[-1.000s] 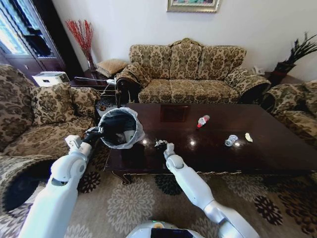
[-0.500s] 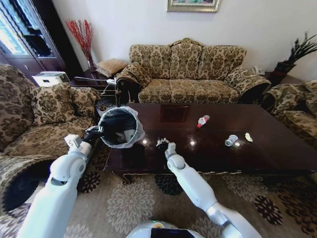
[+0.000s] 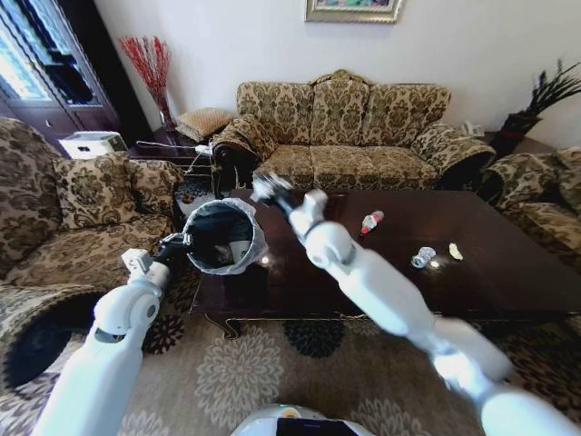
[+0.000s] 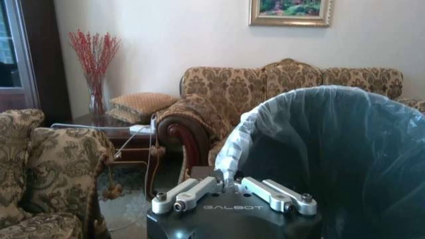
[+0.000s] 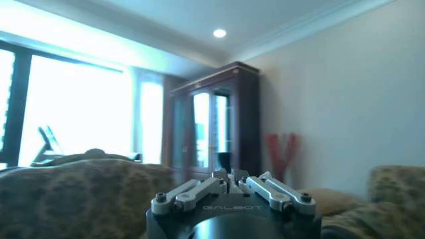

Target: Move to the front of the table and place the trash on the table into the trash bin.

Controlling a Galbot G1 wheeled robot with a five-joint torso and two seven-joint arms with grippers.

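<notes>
My right gripper has swung up off the table, closed on a small scrap.
Trash bin is sitting below-left of it, my left gripper clamping its rim.

1. The head view looks forward and down from high over the tabletop toward the sofa.
2. The left wrist view sits close behind the left hand, facing that same sofa.
3. The right wrist view tilts upward past the right hand toward the cabinet.
</notes>
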